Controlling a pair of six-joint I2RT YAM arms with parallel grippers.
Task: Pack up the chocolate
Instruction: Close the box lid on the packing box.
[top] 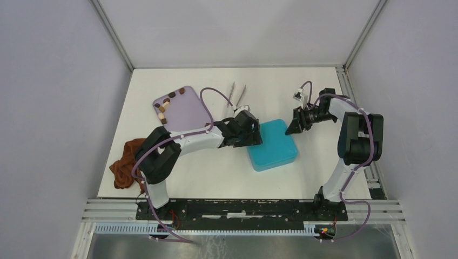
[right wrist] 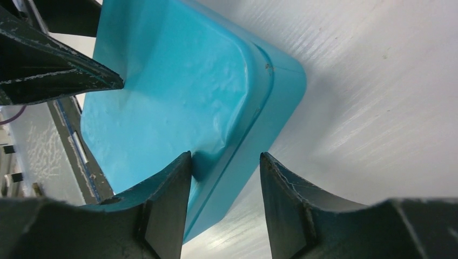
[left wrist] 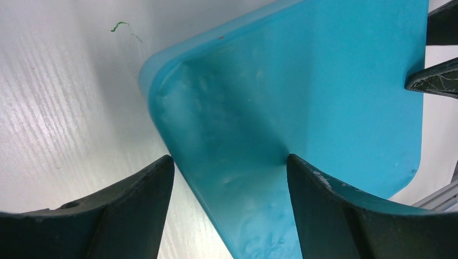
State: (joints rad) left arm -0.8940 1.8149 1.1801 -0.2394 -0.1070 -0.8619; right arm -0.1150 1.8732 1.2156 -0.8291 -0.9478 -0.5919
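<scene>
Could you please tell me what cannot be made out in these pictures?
Teal box inside: covered by its own top, every view.
Chocolate on the lilac tray: too small in the top view to count; outside both wrist views.
Brown cloth: partly behind the left arm, top view.

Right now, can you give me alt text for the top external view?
Both arms reach inward to a teal box at the middle of a table, the left gripper at its left edge, the right gripper at its far right corner. Far left, a lilac tray holds a few chocolate pieces; tongs lie beyond the box, a reddish-brown cloth near left.
</scene>
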